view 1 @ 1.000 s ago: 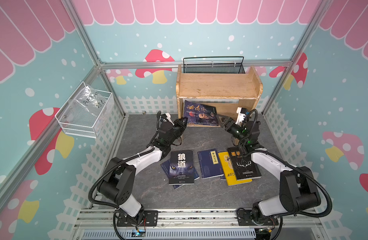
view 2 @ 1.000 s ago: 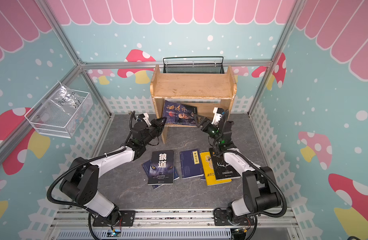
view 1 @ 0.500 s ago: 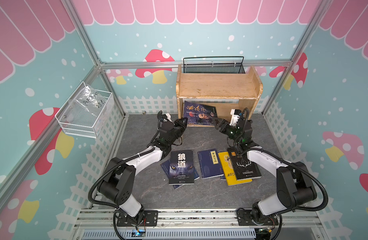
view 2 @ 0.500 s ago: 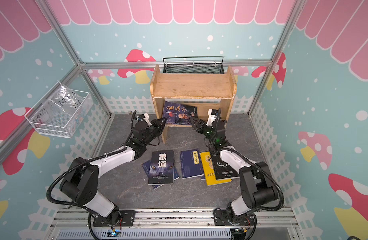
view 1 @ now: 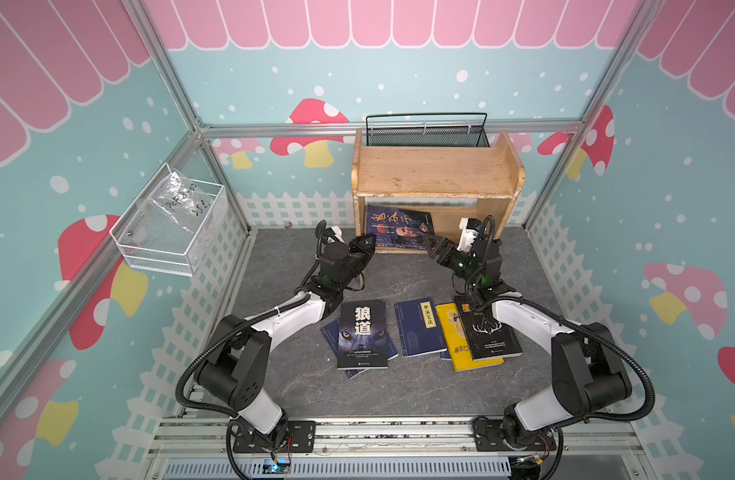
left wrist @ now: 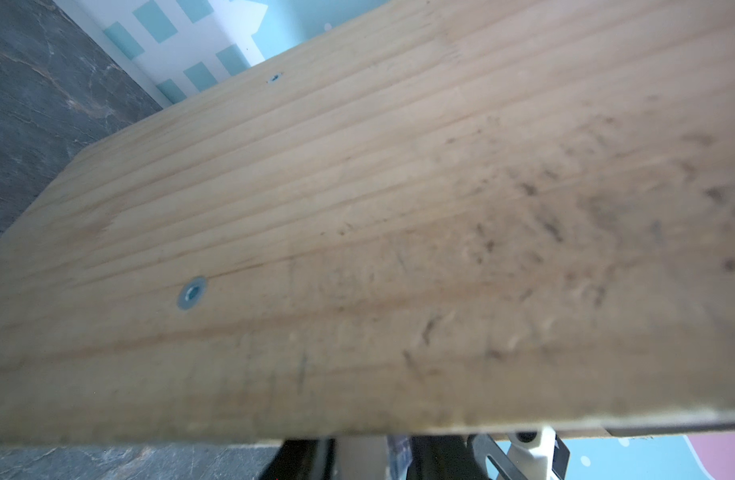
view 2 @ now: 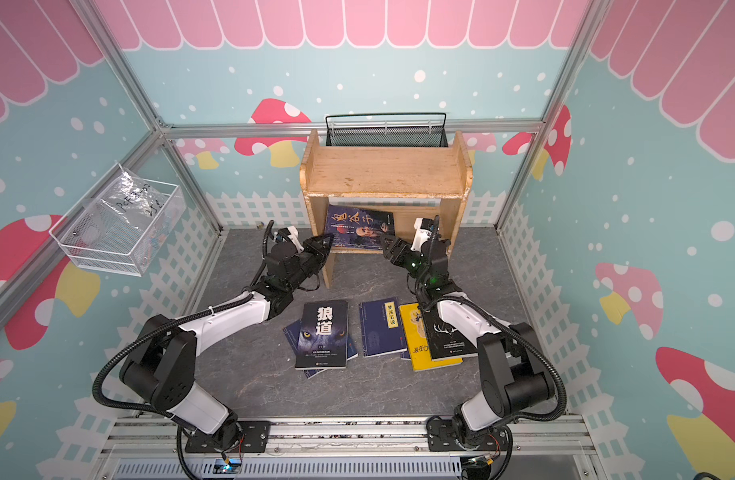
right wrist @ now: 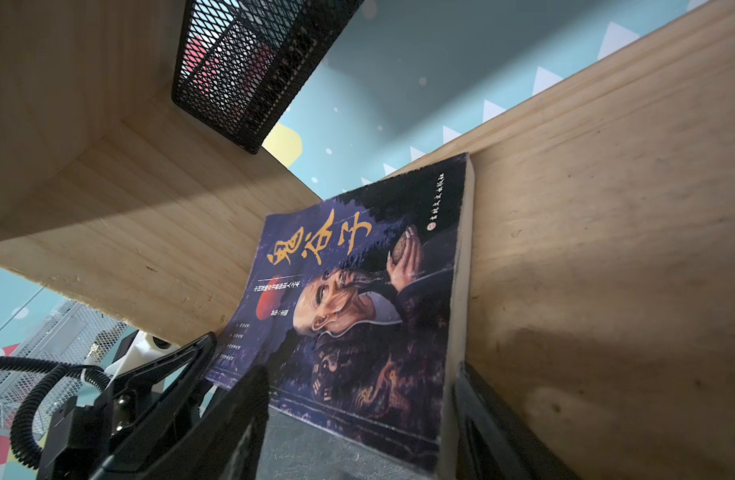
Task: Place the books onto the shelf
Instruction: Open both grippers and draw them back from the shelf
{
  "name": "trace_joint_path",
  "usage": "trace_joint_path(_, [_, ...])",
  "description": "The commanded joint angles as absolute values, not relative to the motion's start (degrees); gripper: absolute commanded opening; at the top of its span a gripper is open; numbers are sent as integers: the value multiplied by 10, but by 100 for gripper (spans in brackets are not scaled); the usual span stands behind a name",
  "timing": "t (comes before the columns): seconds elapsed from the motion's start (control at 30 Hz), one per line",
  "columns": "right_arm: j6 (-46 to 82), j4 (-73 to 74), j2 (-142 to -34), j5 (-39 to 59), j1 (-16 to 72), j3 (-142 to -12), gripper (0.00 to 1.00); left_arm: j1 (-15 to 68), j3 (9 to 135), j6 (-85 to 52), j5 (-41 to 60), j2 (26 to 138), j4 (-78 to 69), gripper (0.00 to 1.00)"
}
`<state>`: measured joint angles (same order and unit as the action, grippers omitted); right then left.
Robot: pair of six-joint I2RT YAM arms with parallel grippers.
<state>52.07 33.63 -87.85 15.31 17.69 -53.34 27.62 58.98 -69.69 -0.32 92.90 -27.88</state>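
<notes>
Right claw (view 1: 430,242): jaws spread wide at the 4 o'clock corner of the robed-man book (view 1: 399,224). In the right wrist view we see one finger (right wrist: 249,415) across the cover. The other finger (right wrist: 490,424) is just outside the page edge, next to the lower board. Nothing is clamped, and we can't tell whether either finger touches the book.

Left claw (view 1: 368,243): at the book's 8 o'clock corner, by the front left edge of the shelf (view 1: 432,174). The left wrist view is nearly all shelf wood (left wrist: 399,208), with only finger stubs at the frame edge. It's partly open, and we can't tell whether it grips that corner.

The robed-man book sits in the shelf's lower tier, left half, cover facing out, skewed.

The shelf is at 12 o'clock on the counter (view 1: 399,390), with the black mesh basket (view 1: 426,133) behind it. The other books lie flat at 6 o'clock from the shelf:
- The wolf-eye book (view 1: 362,332) lies on top of navy books (view 1: 330,332).
- A navy book with yellow label (view 1: 417,328) is at its 3 o'clock.
- Next comes the yellow book (view 1: 453,336), with the antler book (view 1: 488,332) overlapping it.

All of them are well apart from both claws.
</notes>
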Motion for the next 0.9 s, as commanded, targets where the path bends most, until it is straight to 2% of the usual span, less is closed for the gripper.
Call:
trace_joint_path(0.0, [519, 317, -897, 154, 186, -545, 72, 271, 604, -694, -43, 928, -261, 43])
trace_joint_path(0.3, [524, 318, -898, 153, 188, -545, 71, 272, 605, -695, -47, 910, -215, 71])
trace_joint_path(0.6, [526, 318, -898, 151, 193, -541, 71, 264, 601, -685, -66, 879, -136, 79])
trace_joint_path(0.67, [524, 316, -895, 149, 194, -541, 71, 261, 601, -657, -68, 865, -116, 80])
trace_joint_path(0.73, [520, 313, -892, 149, 193, -541, 71, 255, 598, -605, -68, 850, -96, 90])
trace_joint_path(0.87, [507, 302, -884, 144, 193, -540, 71, 212, 589, -472, 8, 831, -55, 95])
